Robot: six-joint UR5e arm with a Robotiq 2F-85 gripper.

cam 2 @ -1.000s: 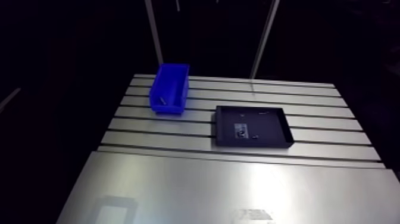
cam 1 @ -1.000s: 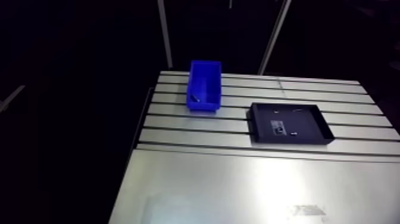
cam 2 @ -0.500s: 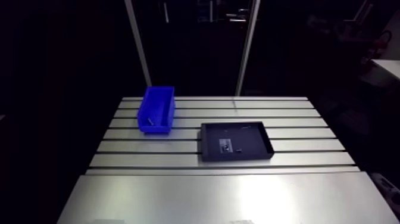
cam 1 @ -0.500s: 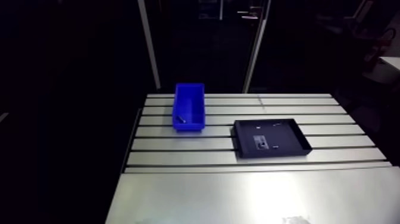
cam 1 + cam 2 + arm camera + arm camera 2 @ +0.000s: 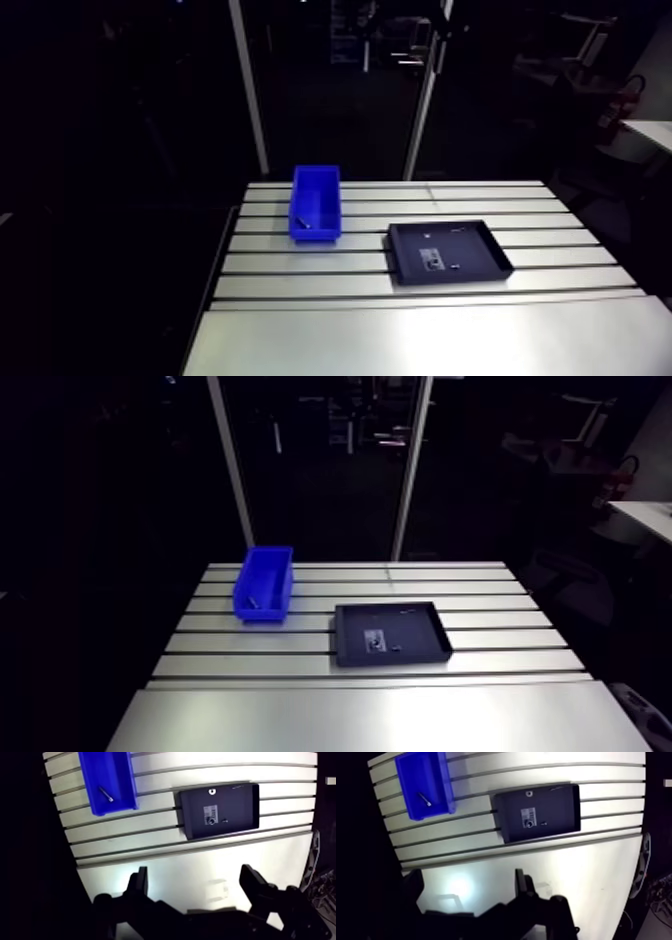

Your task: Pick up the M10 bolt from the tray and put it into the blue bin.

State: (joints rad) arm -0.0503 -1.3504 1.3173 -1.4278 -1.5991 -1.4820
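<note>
The end effector (image 5: 194, 873) hangs high above the tabletop (image 5: 125, 827) with its two dark, angular fingers (image 5: 140, 883) spread wide. They hold nothing and touch nothing, and only bare metal shows between them. Directly beneath lies a smooth, glossy sheet of metal. Further ahead, the surface becomes matte aluminium cut by long parallel slots.

Ahead of the end effector, and off beyond one finger, sits the blue bin (image 5: 127, 782), a rectangular open-topped plastic box with straight walls. The bolt (image 5: 105, 794), a slim silvery pin with a small head, lies slantwise on the bin's floor, well clear of the end effector.

Also ahead, more in line with the other finger, lies the tray (image 5: 240, 807), which is shallow, black and rectangular with a low raised rim. It rests flat across the slots, apart from the bin. On its floor are a pale label (image 5: 209, 814), a small round ring (image 5: 212, 791) near the far rim, and a few tiny bits too small to identify.
</note>
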